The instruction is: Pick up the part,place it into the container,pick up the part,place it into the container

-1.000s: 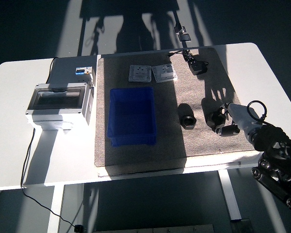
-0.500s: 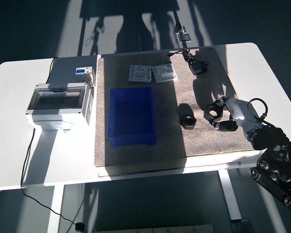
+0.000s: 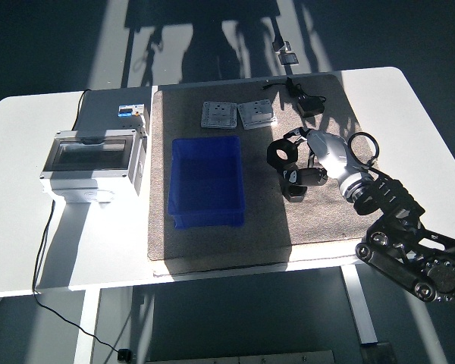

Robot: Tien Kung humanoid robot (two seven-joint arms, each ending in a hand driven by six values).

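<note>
My right hand (image 3: pixel 294 162) comes in from the lower right and is shut on a black ring-shaped part (image 3: pixel 282 153), held above the mat to the right of the blue container (image 3: pixel 207 182). The container is an open rectangular bin on the brown mat (image 3: pixel 212 243), and I see nothing in it. A second black cylindrical part (image 3: pixel 294 190) lies on the mat just below the hand, partly hidden by its fingers (image 3: pixel 306 177). The left arm is out of view.
A grey electrical box (image 3: pixel 91 163) with a clear lid stands at the table's left. Two white switch plates (image 3: pixel 218 115) (image 3: pixel 256 114) lie behind the container. A black adapter with cable (image 3: pixel 307 103) sits at the mat's far right corner.
My right hand closed on the ring-shaped part at the mat's right side, lifted it and carried it left toward the container. The other black part has not moved.
</note>
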